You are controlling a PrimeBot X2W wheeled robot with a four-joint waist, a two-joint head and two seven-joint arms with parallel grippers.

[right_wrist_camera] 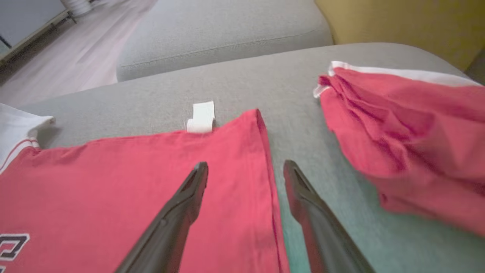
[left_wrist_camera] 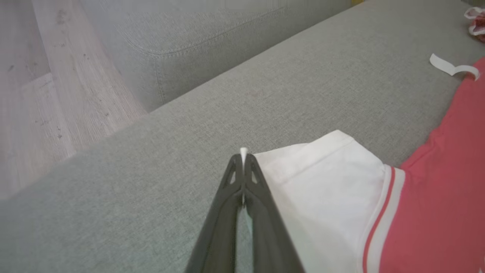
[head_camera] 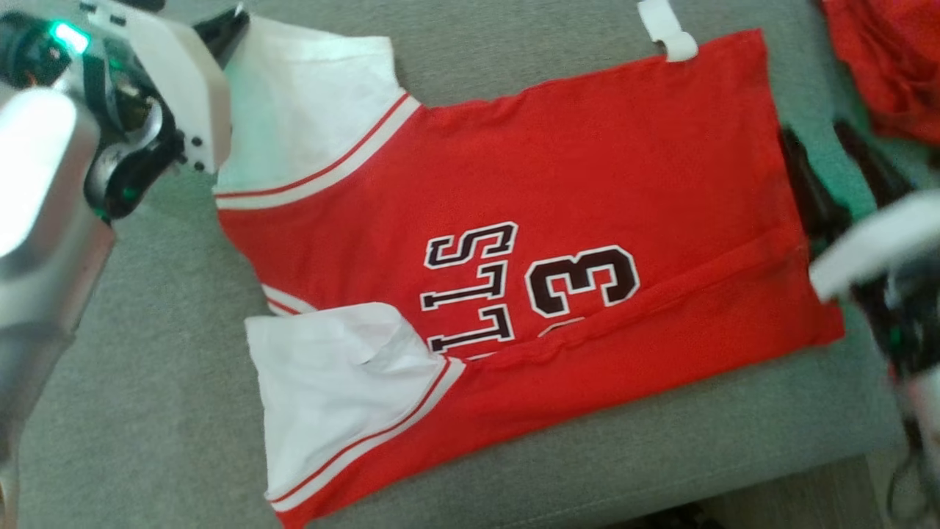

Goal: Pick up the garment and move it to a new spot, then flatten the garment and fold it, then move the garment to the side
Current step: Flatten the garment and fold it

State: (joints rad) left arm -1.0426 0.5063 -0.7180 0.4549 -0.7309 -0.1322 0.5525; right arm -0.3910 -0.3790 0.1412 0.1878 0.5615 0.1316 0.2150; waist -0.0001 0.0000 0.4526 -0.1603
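A: How many jerseys?
B: One red jersey (head_camera: 587, 162) with two white sleeves (head_camera: 308, 103).
A: What else?
B: One white tag (head_camera: 667, 29) at the jersey's edge, one crumpled red cloth (head_camera: 888, 59) beside the jersey, one grey sofa (head_camera: 147, 367) under it.

The left gripper (left_wrist_camera: 243, 156) was clamped, its two dark fingers pressed together along their length and the tips nipping a sliver of white sleeve of the garment (left_wrist_camera: 326, 182). In the head view its pale wrist housing (head_camera: 183, 88) and silver forearm (head_camera: 37, 184) filled the upper left, a green light glowing at the joint. The right gripper (right_wrist_camera: 245, 167) held its fingers spread wide, one above the garment and one past its edge. Its pale wrist (head_camera: 874, 250) sat blurred at the right edge.
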